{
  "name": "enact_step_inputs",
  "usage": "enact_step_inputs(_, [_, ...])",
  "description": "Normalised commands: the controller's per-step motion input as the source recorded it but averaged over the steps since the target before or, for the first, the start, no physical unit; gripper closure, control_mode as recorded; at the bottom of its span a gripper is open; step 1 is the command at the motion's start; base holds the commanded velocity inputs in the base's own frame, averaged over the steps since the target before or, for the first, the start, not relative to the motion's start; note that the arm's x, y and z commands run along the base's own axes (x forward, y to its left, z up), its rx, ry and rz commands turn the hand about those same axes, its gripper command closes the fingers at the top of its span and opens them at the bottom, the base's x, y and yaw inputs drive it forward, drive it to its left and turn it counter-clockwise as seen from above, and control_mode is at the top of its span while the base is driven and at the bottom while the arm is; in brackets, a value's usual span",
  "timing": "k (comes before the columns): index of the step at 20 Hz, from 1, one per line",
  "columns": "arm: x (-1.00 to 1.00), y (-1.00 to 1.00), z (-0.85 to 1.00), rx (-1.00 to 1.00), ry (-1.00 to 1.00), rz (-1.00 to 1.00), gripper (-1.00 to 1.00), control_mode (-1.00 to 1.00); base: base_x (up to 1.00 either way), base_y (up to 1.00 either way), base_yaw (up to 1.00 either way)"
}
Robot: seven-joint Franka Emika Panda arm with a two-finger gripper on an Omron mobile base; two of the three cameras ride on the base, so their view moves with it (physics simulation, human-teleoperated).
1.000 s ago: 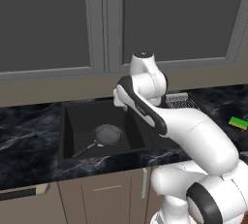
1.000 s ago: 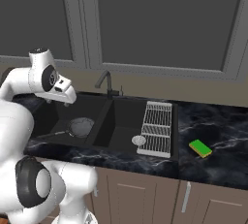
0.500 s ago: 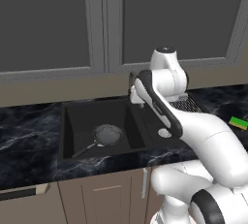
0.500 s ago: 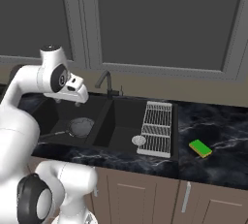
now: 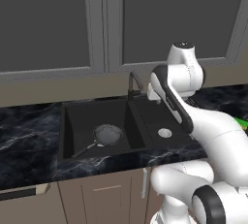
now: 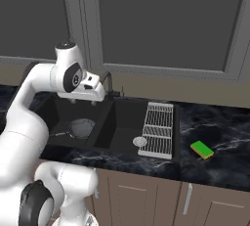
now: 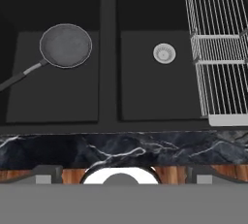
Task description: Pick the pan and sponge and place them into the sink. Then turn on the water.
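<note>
You have the sink (image 6: pixel 114 122) set into the counter (image 6: pixel 215 169), with 2 basins side by side. The pan (image 7: pixel 66 45) lies flat in the left basin, toward its back, its handle running out to the front left. The right basin holds 1 drain (image 7: pixel 164 53) near its middle. The dish rack (image 6: pixel 158 128) rests over the right edge of the sink, just right of that drain. The sponge (image 6: pixel 202 149) sits on the counter, right of the rack and apart from it. The faucet (image 5: pixel 132 84) stands behind the divider between the basins, below the cabinets (image 5: pixel 97 19).
</note>
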Motion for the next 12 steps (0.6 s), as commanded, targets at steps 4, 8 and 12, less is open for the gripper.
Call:
enact_step_inputs(4, [0.0, -0.55, 0.14, -0.04, 0.0, 0.04, -1.0, -1.0, 0.0, 0.0, 0.0])
enact_step_inputs(8, [0.0, -0.54, 0.13, -0.04, 0.0, 0.04, -1.0, -1.0, 0.0, 0.0, 0.0])
enact_step_inputs(12, [0.0, -0.48, 0.09, -0.04, 0.0, 0.06, -1.0, -1.0, 0.0, 0.0, 0.0])
